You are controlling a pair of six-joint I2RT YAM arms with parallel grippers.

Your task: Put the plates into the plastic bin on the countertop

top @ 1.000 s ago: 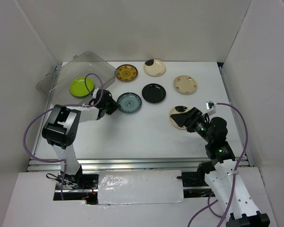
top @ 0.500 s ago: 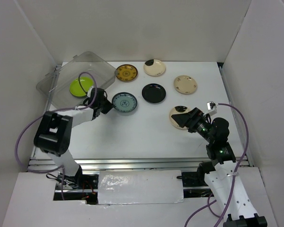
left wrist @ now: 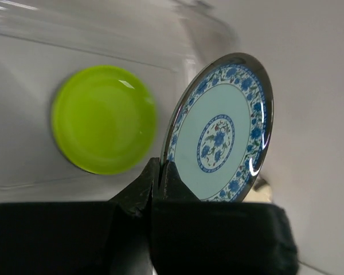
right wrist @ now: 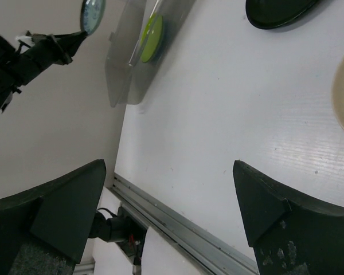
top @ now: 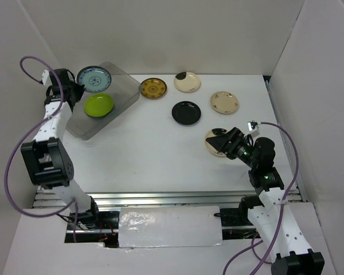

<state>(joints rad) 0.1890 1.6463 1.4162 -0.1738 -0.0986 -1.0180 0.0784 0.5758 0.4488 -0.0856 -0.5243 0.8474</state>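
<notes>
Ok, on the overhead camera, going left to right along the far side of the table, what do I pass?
left tool → blue-patterned plate in its grip → mustard-gold plate → cream plate with black patch → plain cream plate. The lime green plate and the black plate sit nearer the middle, so left out.

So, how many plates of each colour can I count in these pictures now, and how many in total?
Blue-patterned plate: 1
Lime green plate: 1
Mustard-gold plate: 1
Glossy black plate: 1
Cream plates: 3, namely the far cream plate, the right cream plate and the near cream plate
Total: 7 plates in view
</notes>
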